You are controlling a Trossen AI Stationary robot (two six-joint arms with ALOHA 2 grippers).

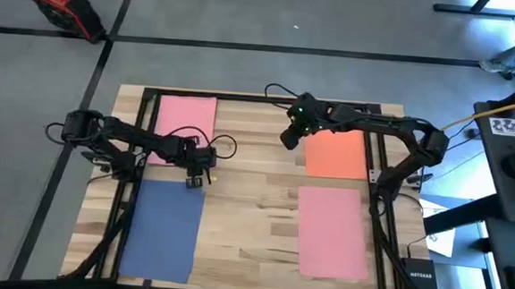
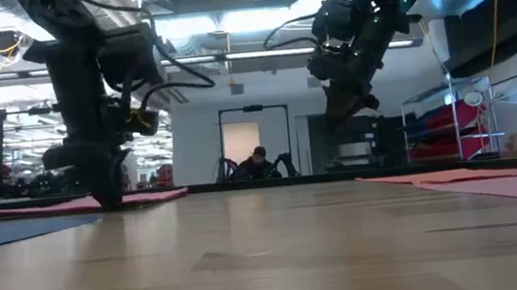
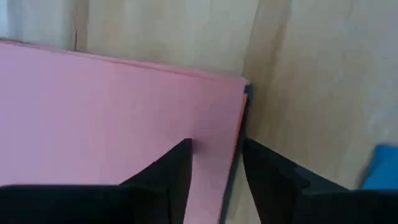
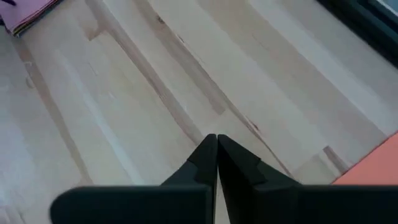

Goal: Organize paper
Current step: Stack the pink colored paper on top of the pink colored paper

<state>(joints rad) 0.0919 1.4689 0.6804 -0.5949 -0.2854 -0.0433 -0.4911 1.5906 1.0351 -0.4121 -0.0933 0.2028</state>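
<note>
Straddling the far-left pink sheet (image 3: 112, 112) corner edge, left pincer (image 3: 214, 165) open; sheet runs lengthwise away. Right pincer (image 4: 216, 149) closed, beside orange sheet (image 1: 336, 154).

My left claw (image 1: 197, 169) sits low at the near corner of the far-left sheet (image 1: 185, 120), my right claw (image 1: 289, 137) up beside the far-right sheet (image 1: 336, 153).
</note>
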